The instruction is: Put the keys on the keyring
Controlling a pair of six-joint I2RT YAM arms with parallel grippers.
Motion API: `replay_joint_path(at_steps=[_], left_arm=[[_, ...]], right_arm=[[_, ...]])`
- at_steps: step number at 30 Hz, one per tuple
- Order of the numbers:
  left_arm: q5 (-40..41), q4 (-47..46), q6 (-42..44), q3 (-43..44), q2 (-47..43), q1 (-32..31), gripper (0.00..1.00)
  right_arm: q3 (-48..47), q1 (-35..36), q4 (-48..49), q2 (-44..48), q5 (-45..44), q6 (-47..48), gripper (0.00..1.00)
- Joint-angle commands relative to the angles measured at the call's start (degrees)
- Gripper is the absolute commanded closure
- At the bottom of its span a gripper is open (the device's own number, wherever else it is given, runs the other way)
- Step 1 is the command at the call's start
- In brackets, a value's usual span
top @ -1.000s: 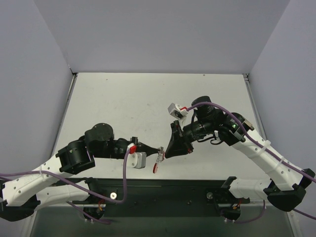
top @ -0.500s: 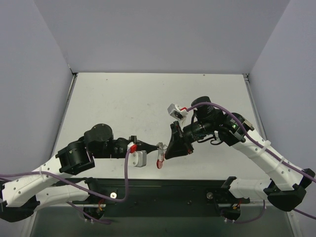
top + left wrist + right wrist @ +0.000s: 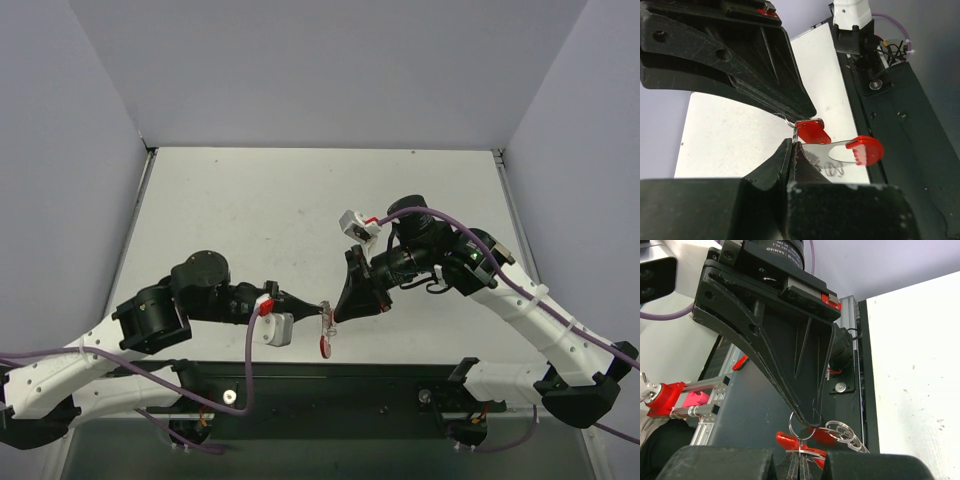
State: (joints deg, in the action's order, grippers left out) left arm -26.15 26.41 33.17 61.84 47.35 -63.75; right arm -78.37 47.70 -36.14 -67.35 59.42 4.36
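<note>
The two gripper tips meet above the table's near edge. A small wire ring of the keyring (image 3: 790,427) spans between them. My left gripper (image 3: 792,143) is shut on one side of that ring, and my right gripper (image 3: 800,459) is shut on the opposite side. In the top view the left gripper (image 3: 322,305) and the right gripper (image 3: 336,316) almost touch. A red band (image 3: 812,131) sits just under the right tip. The key (image 3: 865,150), a silver shank with a red head, hangs beside the left fingers. The silvery chain loops (image 3: 840,430) dangle behind.
The white table (image 3: 250,210) stretches away behind the arms. Directly below the held bundle lies the black base rail (image 3: 330,385) with both arm mounts. Grey walls close the left, right and far sides.
My left gripper has rolled slightly and its tip has edged toward the right tip. The hanging red key has swung a little lower and to the right. The right arm has stayed put.
</note>
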Motion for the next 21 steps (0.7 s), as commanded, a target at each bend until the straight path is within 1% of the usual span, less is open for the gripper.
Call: replay_joint_path(at_steps=[1,8,16,21], left_arm=[[-3.29,-4.52,-1.26,2.23,0.46,-0.5,1.0],[-2.94,-4.88,-1.0,2.4,1.34,-0.5,1.0],[-0.48,-7.08,-1.44,1.35,1.07,-0.68,1.0],[1.45,-6.82,-1.18,1.17,1.34,-0.68,1.0]], right_arm=[[-0.29,0.29,1.16,0.38,1.49,0.21,1.0],[-0.03,0.28,1.07,0.64,1.23,0.03,1.0],[-0.21,0.37,0.99,0.21,1.58,-0.14,1.0],[-0.38,0.37,0.9,0.38,1.75,-0.23,1.0]])
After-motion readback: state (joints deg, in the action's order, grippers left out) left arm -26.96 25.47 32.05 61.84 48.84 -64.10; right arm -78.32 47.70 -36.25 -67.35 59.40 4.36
